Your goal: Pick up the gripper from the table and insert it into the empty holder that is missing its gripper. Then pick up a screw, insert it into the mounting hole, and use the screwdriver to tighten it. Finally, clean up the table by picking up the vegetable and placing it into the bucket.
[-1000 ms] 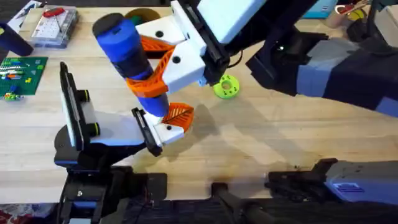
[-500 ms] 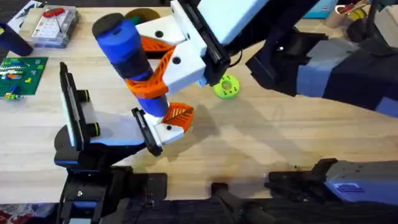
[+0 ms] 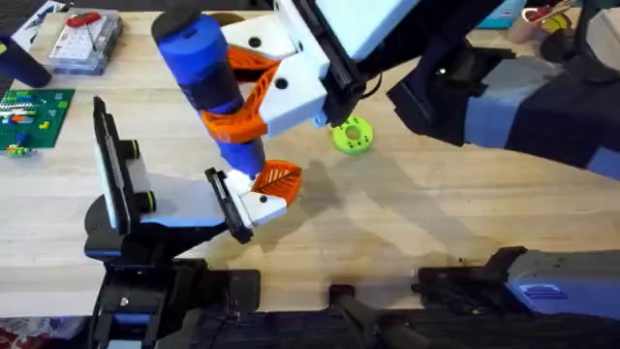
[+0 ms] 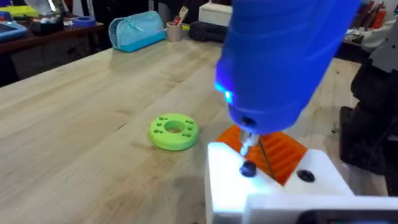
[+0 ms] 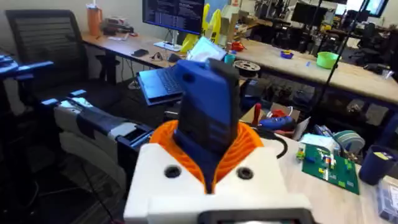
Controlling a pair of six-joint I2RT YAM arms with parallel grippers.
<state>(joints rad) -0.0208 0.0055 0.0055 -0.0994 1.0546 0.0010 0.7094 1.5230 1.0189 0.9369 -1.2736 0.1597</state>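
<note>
The blue screwdriver [image 3: 199, 58] stands nearly upright with my right gripper [image 3: 232, 126] shut around its body, its orange pads [image 5: 249, 146] hugging the barrel [image 5: 208, 118]. The metal tip [image 4: 247, 142] points down at a dark screw [image 4: 247, 168] in the small white gripper [image 3: 266, 194], whose orange ribbed finger [image 4: 280, 152] shows beside it. A blue light glows on the screwdriver [image 4: 280, 62]. The small gripper sits on the black holder [image 3: 228, 206], which ends the grey-white arm [image 3: 170, 206] at the lower left. The vegetable and the bucket are hidden or out of view.
A lime-green disc [image 3: 352, 136] lies on the table [image 3: 436, 213] just right of the work spot. A clear parts box [image 3: 85, 41] and a green board [image 3: 29, 114] sit at the far left. The right arm [image 3: 504, 107] spans the upper right.
My right gripper and the screwdriver have shifted slightly to the right and farther back, the tool standing a bit more upright. The holder and small gripper have not moved.
</note>
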